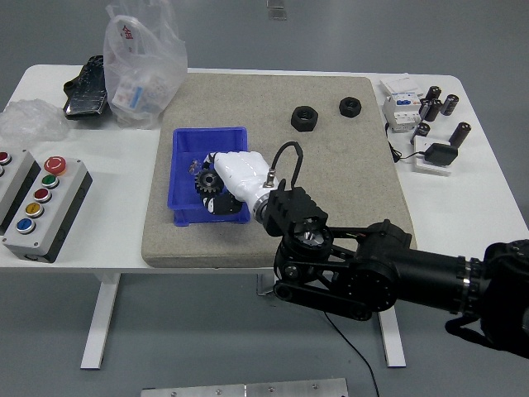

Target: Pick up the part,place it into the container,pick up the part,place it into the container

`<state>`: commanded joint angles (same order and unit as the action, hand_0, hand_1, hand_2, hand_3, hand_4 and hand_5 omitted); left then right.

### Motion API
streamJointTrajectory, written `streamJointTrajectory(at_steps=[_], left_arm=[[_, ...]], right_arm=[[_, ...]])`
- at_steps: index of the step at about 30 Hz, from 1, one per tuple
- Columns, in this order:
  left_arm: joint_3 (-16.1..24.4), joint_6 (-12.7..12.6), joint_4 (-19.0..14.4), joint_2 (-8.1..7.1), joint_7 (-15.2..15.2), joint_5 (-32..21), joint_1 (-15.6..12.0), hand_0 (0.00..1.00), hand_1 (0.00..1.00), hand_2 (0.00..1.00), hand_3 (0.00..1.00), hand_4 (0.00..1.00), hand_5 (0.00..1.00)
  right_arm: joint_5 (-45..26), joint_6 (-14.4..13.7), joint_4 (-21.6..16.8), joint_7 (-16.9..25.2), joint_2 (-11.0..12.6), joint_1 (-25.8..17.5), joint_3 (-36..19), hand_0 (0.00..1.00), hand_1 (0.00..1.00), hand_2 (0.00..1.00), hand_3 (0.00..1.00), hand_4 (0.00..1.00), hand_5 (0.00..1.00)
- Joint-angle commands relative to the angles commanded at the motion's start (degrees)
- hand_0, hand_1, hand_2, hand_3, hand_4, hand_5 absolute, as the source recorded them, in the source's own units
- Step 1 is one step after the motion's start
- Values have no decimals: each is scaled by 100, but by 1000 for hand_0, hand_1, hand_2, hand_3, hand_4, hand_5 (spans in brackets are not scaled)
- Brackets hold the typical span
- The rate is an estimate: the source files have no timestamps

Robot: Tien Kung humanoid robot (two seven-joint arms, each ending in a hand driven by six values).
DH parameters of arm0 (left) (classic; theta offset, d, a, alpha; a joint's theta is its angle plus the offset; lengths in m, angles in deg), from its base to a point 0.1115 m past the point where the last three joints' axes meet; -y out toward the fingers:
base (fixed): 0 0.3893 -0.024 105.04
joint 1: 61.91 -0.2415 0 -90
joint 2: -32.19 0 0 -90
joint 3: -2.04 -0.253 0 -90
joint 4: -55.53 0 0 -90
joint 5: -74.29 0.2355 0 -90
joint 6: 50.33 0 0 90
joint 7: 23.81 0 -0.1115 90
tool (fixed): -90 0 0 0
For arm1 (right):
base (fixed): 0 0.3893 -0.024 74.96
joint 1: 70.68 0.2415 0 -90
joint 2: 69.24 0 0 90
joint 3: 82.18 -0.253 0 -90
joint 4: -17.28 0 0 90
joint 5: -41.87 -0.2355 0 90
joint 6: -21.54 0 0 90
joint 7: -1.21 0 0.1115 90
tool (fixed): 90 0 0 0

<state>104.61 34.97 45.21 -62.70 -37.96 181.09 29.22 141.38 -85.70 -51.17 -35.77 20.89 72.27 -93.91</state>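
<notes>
Head view: no brand name or label can be read anywhere; red print is seen on the clear plastic bag (pixel 142 62) at the table's (pixel 496 207) far left, but it is too small to make out. Coloured buttons, unlabelled as far as can be told, are carried on the grey button box (pixel 43 207) at the left edge.

The right hand (pixel 240 175), white with a black forearm behind it, is reached in from the lower right and is held over the right half of the blue bin (pixel 187 178), which stands on the grey felt mat (pixel 331 182). Its fingers (pixel 216 164) are curled downward and closed around the toothed gear (pixel 207 181), a dark part seen just below and left of the knuckles, inside the bin. Whether the gear rests on the bin floor or is held clear of it cannot be told. The hand's black thumb is seen under the palm near the bin's front wall.

Two black hex nuts are lying on the far part of the mat, well apart from the bin: the larger nut (pixel 303 119) and, to its right, the smaller nut (pixel 350 106).

A white electrical module (pixel 400 107) and several small black cylinders (pixel 436 103) are gathered at the table's far right corner.
</notes>
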Motion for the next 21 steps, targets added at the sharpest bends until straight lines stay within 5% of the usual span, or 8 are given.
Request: streamJointTrajectory(at_steps=[10, 11, 21], left_arm=[[29, 0, 0, -4, -1, 36, -3, 740, 646, 613, 740, 749, 618], [35, 0, 0, -4, -1, 41, -5, 740, 646, 612, 741, 749, 617], [36, 0, 0, -15, 0, 42, -12, 740, 647, 613, 741, 749, 616]], right_arm=[[-15, -16, 49, 0, 14, -9, -54, 517, 592, 447, 679, 459, 36], [-22, -21, 56, 0, 16, -11, -59, 520, 672, 668, 740, 403, 154], [-70, -26, 95, 0, 24, -30, -84, 533, 683, 686, 749, 409, 177]])
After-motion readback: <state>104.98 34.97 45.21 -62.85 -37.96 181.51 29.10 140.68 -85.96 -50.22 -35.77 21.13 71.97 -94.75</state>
